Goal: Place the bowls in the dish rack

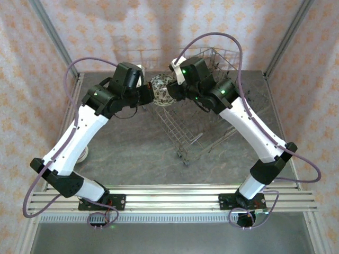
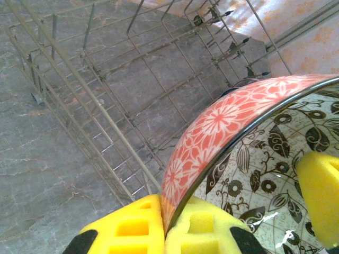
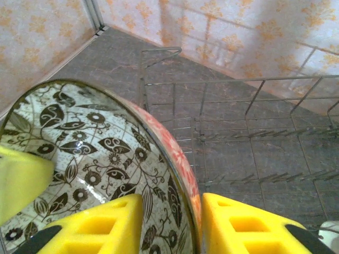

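Observation:
A bowl (image 1: pixel 163 90), red-pink floral outside and dark leaf pattern inside, hangs in the air between both wrists, over the left end of the grey wire dish rack (image 1: pixel 212 121). My left gripper (image 1: pixel 151 94) is shut on its rim; in the left wrist view the yellow pads (image 2: pixel 132 227) pinch the bowl (image 2: pixel 222 121). My right gripper (image 3: pixel 172 222) straddles the opposite rim of the bowl (image 3: pixel 90 137), the outer pad against the wall, the inner pad standing off with a gap. The rack (image 2: pixel 106 106) lies below with a pale object partly visible inside it.
A white round object (image 1: pixel 85 153), perhaps another bowl, peeks out under my left forearm near the table's left edge. A pale object (image 3: pixel 331 230) sits at the right wrist view's bottom corner. Patterned walls close the table on three sides.

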`<move>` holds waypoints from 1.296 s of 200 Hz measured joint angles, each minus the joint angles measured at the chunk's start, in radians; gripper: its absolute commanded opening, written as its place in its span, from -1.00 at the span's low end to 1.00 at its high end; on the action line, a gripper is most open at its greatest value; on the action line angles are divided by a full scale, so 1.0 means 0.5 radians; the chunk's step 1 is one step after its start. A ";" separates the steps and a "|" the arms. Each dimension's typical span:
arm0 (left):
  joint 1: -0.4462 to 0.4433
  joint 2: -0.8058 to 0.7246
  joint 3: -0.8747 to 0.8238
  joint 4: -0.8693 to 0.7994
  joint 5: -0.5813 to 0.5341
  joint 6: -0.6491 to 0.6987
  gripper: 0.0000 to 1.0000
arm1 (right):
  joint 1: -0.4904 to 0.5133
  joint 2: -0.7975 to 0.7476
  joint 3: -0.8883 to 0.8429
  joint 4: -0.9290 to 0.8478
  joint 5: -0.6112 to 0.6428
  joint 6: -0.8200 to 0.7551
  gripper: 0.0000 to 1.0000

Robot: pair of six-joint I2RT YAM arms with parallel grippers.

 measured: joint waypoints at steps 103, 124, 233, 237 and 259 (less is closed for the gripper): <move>-0.108 0.032 0.027 -0.029 -0.164 0.000 -0.83 | 0.000 0.117 0.158 -0.178 0.177 0.073 -1.00; -0.112 0.040 0.027 -0.020 -0.171 0.008 -0.38 | 0.010 0.117 0.158 -0.193 0.229 0.092 -1.00; 0.140 -0.087 0.087 0.034 -0.279 0.108 0.35 | -0.366 0.154 0.188 -0.237 0.877 0.139 -1.00; 0.179 -0.105 0.064 0.034 -0.275 0.108 0.35 | -0.397 0.158 0.188 -0.239 0.909 0.138 -1.00; 0.352 -0.182 -0.082 0.035 -0.219 0.108 0.35 | -0.545 0.201 0.188 -0.271 1.066 0.130 -1.00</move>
